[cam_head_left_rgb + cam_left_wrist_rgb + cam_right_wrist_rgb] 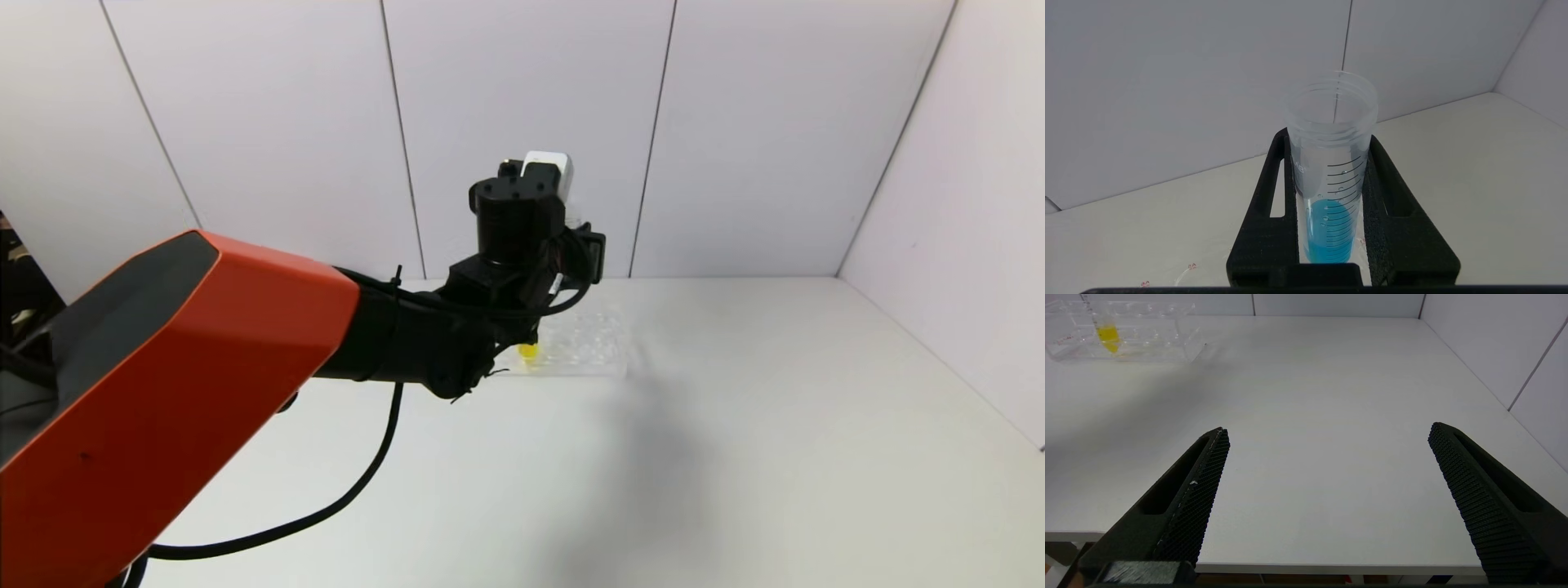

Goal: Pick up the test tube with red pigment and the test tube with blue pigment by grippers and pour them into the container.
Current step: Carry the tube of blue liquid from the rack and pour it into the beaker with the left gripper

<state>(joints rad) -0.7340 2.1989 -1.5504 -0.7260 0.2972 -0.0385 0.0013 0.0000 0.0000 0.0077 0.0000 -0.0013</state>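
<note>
I had the left gripper (1331, 196) closed on the test tube with blue pigment (1331, 183), one black finger (1267, 228) pressed on each side of its wall. The tube stood between the fingers with its long axis upright, across them, its open flared rim pointing up and the blue liquid resting at the lower end. In the head view my left arm was raised above the table (735, 457), over the near-left end of the clear tube rack (584, 343), and the arm itself hid the tube there.

The relation I cared about most was where the container lay from this hand, and here I must be honest: I could not find the container in any of the three views. It was perhaps hidden behind the left arm, but I could not tell. I judged that the pour needed the rim brought over the container's mouth and the tube's axis tipped until the rim was lower than the liquid.

The right gripper (1327, 437) hung wide open and empty, low at the near edge of the table, well apart from the rack. The rack held a tube with yellow liquid (1108, 337). The test tube with red pigment I did not see.
</note>
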